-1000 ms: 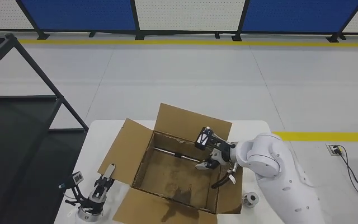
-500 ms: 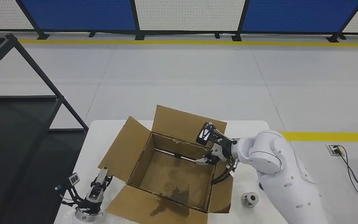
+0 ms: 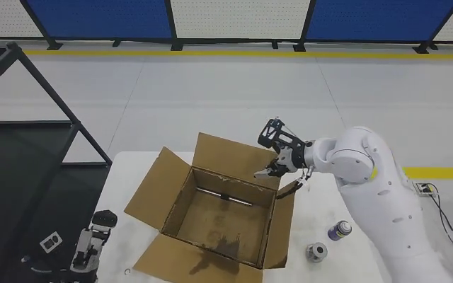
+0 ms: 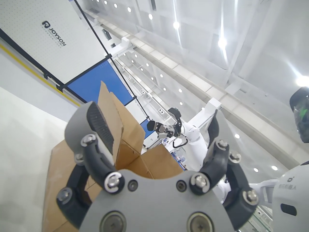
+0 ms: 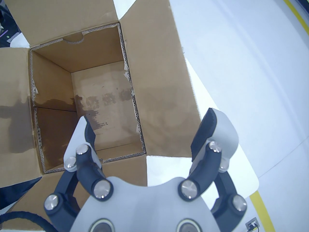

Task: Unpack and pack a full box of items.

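**Right pincer (image 3: 277,177) open over the box (image 3: 230,185)**

My right pincer hangs over the far right corner of the box, just above the back flap (image 3: 237,152). Its two fingers are spread far apart and they hold nothing. From its own camera, the right pincer (image 5: 147,119) looks down into the box (image 5: 50,80).

The box is big and brown. It sits in the middle of the white tabletop (image 3: 117,184) with all four flaps folded out. I can see its floor, which has dark stains (image 3: 223,247) near my side.

My left pincer (image 4: 154,114) is at the near left corner of the tabletop, away from the box. It points up at the ceiling. Its fingers are spread wide too, with nothing between them.

On the tabletop to the right of the box stands a small purple bottle (image 3: 340,229). A small silver thing (image 3: 316,251) sits near it, a bit closer to me. A black rack (image 3: 42,141) stands on the floor off to the left.
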Robot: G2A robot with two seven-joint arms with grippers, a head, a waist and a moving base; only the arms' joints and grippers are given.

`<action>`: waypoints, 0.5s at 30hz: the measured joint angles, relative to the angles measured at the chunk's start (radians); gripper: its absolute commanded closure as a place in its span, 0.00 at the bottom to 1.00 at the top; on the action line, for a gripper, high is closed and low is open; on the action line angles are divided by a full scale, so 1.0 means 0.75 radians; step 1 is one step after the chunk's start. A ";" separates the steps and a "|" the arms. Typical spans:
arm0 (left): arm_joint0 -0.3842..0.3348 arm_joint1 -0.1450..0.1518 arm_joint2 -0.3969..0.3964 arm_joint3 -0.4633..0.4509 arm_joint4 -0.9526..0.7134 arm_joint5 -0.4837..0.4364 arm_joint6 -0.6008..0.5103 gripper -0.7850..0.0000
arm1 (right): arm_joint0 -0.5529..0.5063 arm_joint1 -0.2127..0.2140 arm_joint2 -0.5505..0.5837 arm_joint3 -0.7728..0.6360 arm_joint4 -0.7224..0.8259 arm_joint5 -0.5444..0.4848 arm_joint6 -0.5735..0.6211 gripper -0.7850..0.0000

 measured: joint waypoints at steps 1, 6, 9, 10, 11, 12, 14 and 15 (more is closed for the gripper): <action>0.023 0.003 -0.020 -0.032 -0.014 0.004 -0.015 0.00 | 0.026 0.005 -0.012 0.030 0.020 0.007 0.007 0.00; 0.141 0.020 -0.091 -0.202 -0.113 0.060 -0.120 0.00 | 0.143 0.021 -0.101 0.202 0.108 0.056 0.056 0.00; 0.143 0.021 -0.093 -0.203 -0.114 0.063 -0.122 0.00 | 0.136 0.021 -0.096 0.186 0.106 0.054 0.055 0.00; 0.142 0.021 -0.092 -0.202 -0.113 0.062 -0.121 0.00 | 0.136 0.021 -0.096 0.186 0.105 0.054 0.054 0.00; 0.142 0.020 -0.092 -0.202 -0.113 0.062 -0.120 0.00 | 0.136 0.021 -0.096 0.186 0.105 0.054 0.054 0.00; 0.142 0.020 -0.092 -0.202 -0.113 0.062 -0.120 0.00 | 0.136 0.021 -0.096 0.186 0.105 0.054 0.054 0.00; 0.142 0.020 -0.092 -0.202 -0.113 0.062 -0.120 0.00 | 0.136 0.021 -0.096 0.186 0.105 0.054 0.054 0.00; 0.141 0.020 -0.091 -0.203 -0.113 0.063 -0.119 0.00 | 0.132 0.021 -0.097 0.187 0.104 0.058 0.048 0.00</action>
